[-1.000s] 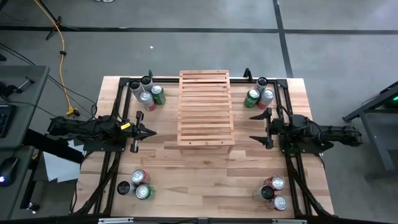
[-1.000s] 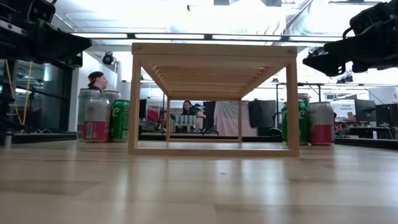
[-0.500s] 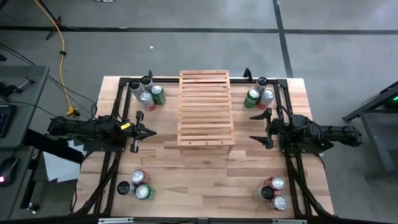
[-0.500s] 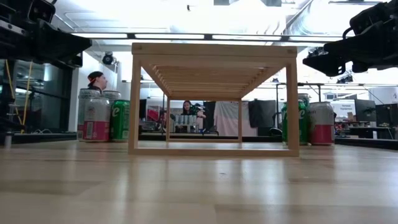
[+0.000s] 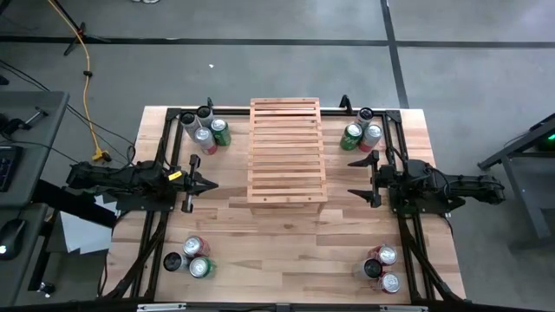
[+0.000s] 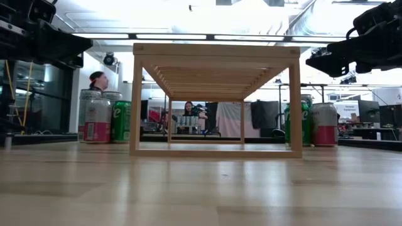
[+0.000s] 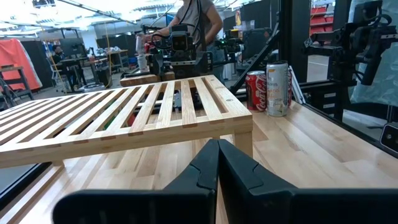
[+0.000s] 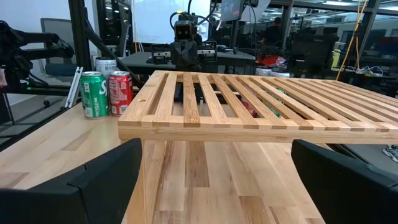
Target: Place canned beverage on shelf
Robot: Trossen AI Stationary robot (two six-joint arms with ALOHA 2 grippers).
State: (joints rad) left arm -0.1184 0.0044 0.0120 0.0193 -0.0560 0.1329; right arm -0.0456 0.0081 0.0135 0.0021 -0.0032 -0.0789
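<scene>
Nothing picked yet. The pale slatted natural-wood shelf (image 5: 288,152) sits mid-table toward 12 o'clock, its top bare. Cans stand in 4 clusters on the light wooden table (image 5: 286,243): silver, green and dark cans (image 5: 205,132) at 10 o'clock of the shelf, green and silver-red cans (image 5: 361,132) at 2 o'clock, red and green cans (image 5: 192,256) at 7 o'clock, red and silver cans (image 5: 380,265) at 5 o'clock.

Left hand (image 5: 203,184) is at the shelf's 9 o'clock side, fingers pressed together, holding nothing. Right hand (image 5: 357,178) is at the 3 o'clock side, fingers spread wide and empty. In the wrist views each points at the shelf edge.

Risks as I read it:
- Cans in each cluster touch or nearly touch; a spread hand coming down on 1 likely clips a neighbour and topples it.
- Left hand must spread its fingers before any approach, otherwise it just shoves a can.
- Both hands sit close to the shelf's side edges; a careless swing could nudge the shelf.
- Slatted top: a can set down tilted or over a gap could rock or tip.

Versus the earlier frames: arms, hands, cans and shelf unchanged. Only the person (image 6: 97,80) behind the table in the low view has shifted slightly.
</scene>
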